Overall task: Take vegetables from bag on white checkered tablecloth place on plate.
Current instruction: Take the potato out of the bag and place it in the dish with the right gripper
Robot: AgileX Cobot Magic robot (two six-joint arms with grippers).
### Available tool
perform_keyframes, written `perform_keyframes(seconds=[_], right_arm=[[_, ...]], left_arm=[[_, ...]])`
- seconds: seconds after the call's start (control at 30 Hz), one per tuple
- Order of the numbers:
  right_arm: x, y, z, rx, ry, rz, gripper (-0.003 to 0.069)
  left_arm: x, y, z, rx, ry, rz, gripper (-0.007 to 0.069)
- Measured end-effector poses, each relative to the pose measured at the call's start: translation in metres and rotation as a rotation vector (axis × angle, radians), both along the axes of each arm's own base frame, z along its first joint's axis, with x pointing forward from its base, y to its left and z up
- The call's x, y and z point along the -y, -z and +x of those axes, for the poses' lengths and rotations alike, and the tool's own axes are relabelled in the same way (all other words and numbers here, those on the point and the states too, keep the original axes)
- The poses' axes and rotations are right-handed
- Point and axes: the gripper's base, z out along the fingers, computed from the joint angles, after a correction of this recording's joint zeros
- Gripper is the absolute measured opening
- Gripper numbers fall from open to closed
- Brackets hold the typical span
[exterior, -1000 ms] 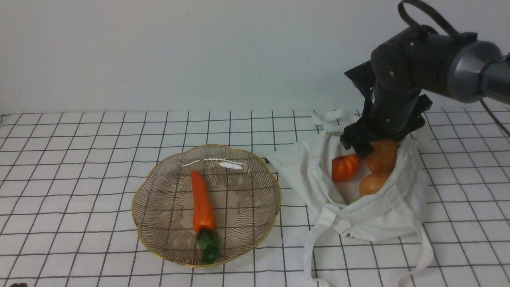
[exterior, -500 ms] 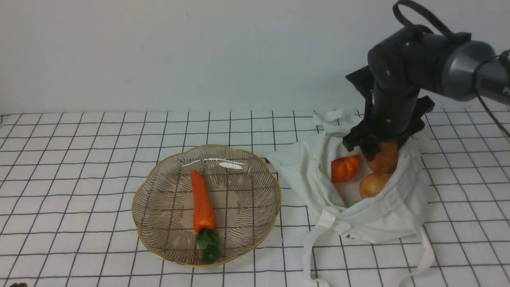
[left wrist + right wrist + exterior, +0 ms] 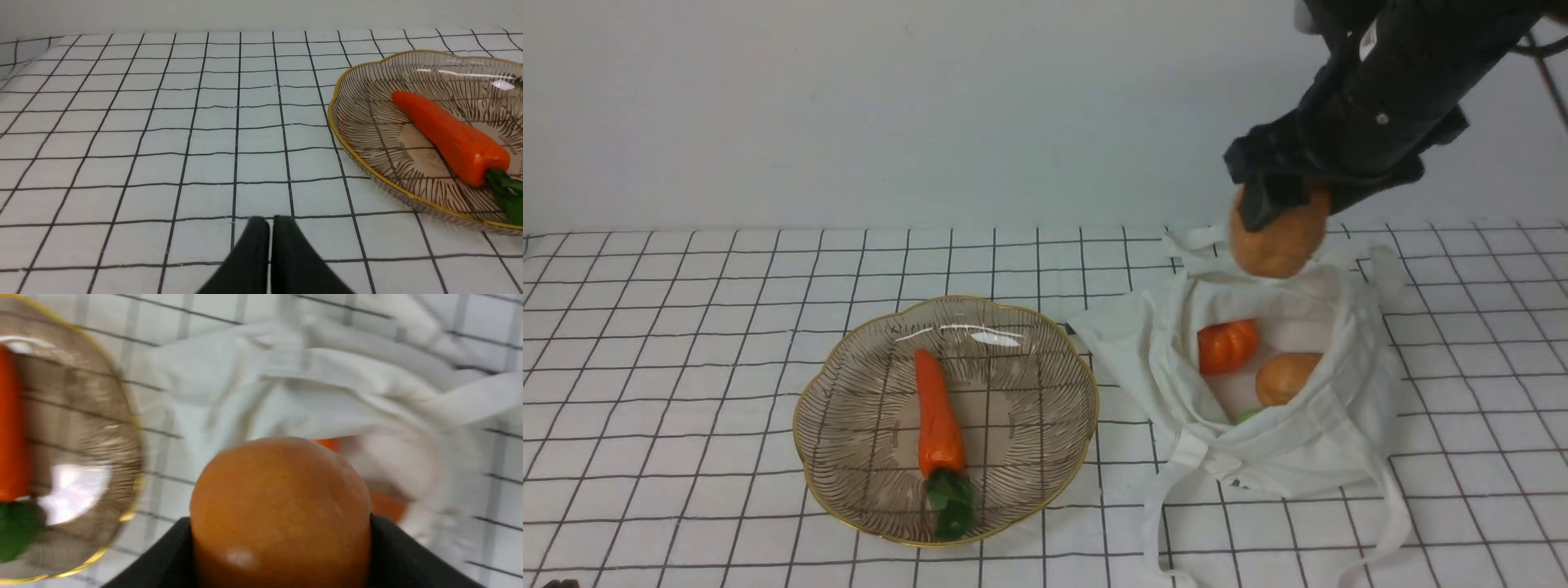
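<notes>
Grasping the larger potato [image 3: 282,514] between both fingers of the right gripper [image 3: 1286,192], jaws spread wide around its girth. Held above the far side of the bag [image 3: 1368,392], with the plate [image 3: 1029,498] nearer and to the left. Probably needing a leftward carry, then lowering beside the carrot [image 3: 938,412].

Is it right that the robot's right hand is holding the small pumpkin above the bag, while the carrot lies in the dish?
Not the pumpkin: the front view shows the right hand holding the larger potato above the bag.
</notes>
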Motion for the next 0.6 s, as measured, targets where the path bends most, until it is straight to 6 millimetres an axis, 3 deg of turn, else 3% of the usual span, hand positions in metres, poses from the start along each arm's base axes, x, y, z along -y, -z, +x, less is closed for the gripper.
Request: perform_keyframes(seconds=[0.13,0.2,0.33,0.37,0.5,0.6], right_arm=[[-0.037,0.007,-0.013,-0.049,-0.126,0.164,0.0458],[-0.075,0.029,-0.020,-0.071,-0.204,0.205,0.0458],[-0.113,0.064,-0.021,-0.071,-0.267,0.178,0.0458],[-0.128,0.082,-0.020,-0.066,-0.290,0.156,0.0458],[-0.150,0.118,-0.015,-0.049,-0.311,0.130,0.0458],[-0.155,0.134,-0.011,-0.047,-0.308,0.119,0.0489]], left_arm=[[0.000,0.000,0.000,0.000,0.000,0.000,-0.0008],[0.000,0.000,0.000,0.000,0.000,0.000,-0.0008],[0.000,0.000,0.000,0.000,0.000,0.000,-0.0008],[0.000,0.000,0.000,0.000,0.000,0.000,-0.0008],[0.000,0.000,0.000,0.000,0.000,0.000,-0.0008],[0.000,0.000,0.000,0.000,0.000,0.000,-0.0008]])
